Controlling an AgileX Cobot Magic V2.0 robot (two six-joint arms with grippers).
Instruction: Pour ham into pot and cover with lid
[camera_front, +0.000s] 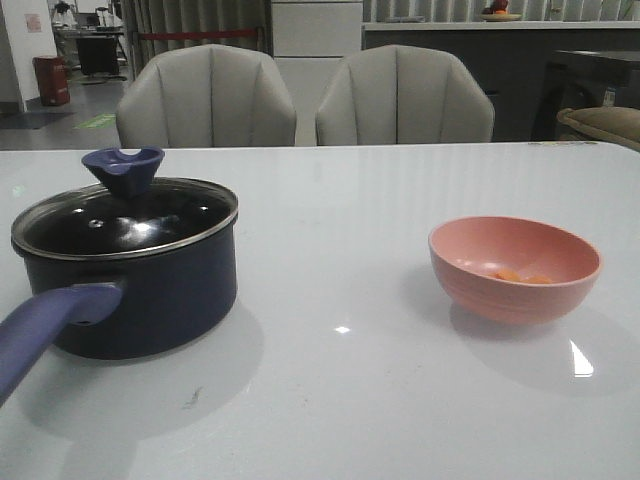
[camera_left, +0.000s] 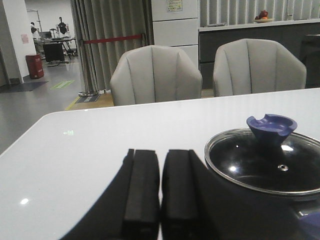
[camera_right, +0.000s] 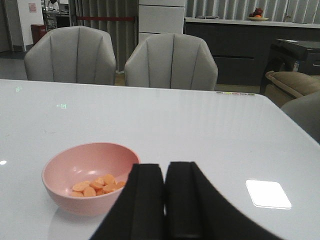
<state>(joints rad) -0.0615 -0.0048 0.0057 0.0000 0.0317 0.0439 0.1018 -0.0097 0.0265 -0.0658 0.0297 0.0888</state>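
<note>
The dark navy pot (camera_front: 150, 295) stands on the left of the white table, its purple-blue handle (camera_front: 40, 330) pointing toward the front. The glass lid (camera_front: 125, 220) with a dark blue knob (camera_front: 123, 168) sits on the pot; it also shows in the left wrist view (camera_left: 265, 162). A pink bowl (camera_front: 515, 265) on the right holds several orange-pink ham pieces (camera_right: 97, 185). My left gripper (camera_left: 161, 152) is shut and empty, beside the pot. My right gripper (camera_right: 165, 165) is shut and empty, beside the bowl (camera_right: 87, 177). Neither gripper shows in the front view.
Two grey chairs (camera_front: 205, 100) (camera_front: 405, 98) stand behind the table's far edge. A beige seat (camera_front: 605, 122) sits at the far right. The table (camera_front: 340, 200) is glossy white.
</note>
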